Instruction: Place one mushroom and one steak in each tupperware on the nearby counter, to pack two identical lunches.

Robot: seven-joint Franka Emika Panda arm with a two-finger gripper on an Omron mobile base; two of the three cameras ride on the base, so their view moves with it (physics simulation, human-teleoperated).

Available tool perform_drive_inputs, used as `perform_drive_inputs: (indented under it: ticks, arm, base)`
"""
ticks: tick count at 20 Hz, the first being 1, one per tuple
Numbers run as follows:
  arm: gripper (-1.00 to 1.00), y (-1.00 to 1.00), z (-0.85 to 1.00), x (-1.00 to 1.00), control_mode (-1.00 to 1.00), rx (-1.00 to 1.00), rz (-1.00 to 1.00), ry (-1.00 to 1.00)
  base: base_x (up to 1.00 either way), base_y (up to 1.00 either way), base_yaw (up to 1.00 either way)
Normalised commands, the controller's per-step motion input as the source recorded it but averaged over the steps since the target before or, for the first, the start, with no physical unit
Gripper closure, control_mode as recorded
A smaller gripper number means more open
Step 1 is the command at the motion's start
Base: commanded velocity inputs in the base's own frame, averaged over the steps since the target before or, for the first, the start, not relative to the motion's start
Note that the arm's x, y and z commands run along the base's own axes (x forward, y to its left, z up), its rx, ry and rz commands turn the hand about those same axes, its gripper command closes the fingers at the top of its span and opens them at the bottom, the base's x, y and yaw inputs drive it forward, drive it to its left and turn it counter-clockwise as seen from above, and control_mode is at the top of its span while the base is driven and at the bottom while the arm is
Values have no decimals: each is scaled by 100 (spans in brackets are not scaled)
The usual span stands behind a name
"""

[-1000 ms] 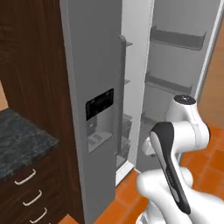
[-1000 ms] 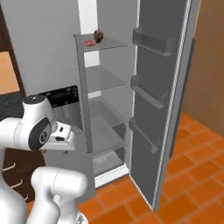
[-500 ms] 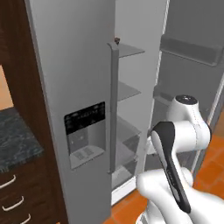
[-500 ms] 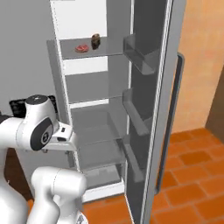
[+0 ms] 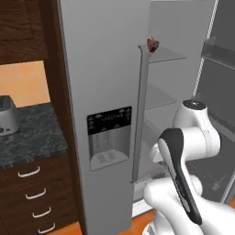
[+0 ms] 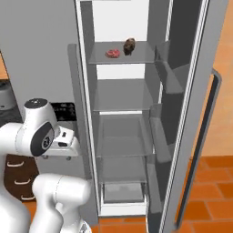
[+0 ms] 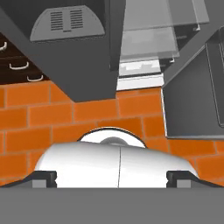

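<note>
Fridge (image 6: 132,136): tall grey two-door unit; right door (image 6: 200,118) swung wide open, left door (image 5: 103,92) closed, carrying a dark dispenser panel (image 5: 109,137).
Fridge interior: glass shelves stacked one above another, a pale drawer (image 6: 124,191) at the bottom, door bins on the inside of the open door.
Arm (image 5: 188,151): white Franka with dark joints, folded low in front of the fridge, hand pointed down at the floor.
Counter (image 5: 27,135): dark marbled stone to the left of the fridge, over brown drawers with curved silver handles.
Floor (image 7: 87,118): orange brick-pattern tiles.
Toaster (image 5: 7,114): silver, standing at the counter's left end, cut off by the frame edge.
Gripper (image 7: 112,179): jaws spread as wide as they go, nothing between them; just the two dark tips show at the far sides of the hand view.
Steak (image 6: 113,53): red-pink slab lying on the top shelf, left of the mushroom.
Mushroom (image 6: 129,46): brown, on the same top shelf, just beside the steak; possibly touching it, too small to tell.
</note>
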Motion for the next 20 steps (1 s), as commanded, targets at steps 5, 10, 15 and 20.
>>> perform_drive_inputs:
  ticks: [5, 10, 15, 20]
  arm:
    - [-100, 0, 0, 0, 100, 0, 0, 0]
    - [-100, 0, 0, 0, 100, 0, 0, 0]
    - [-100, 0, 0, 0, 100, 0, 0, 0]
    - [-100, 0, 0, 0, 100, 0, 0, 0]
  base:
    - [58, -24, -14]
    - [35, -43, -12]
    - [11, -56, 0]
    - [23, -14, 1]
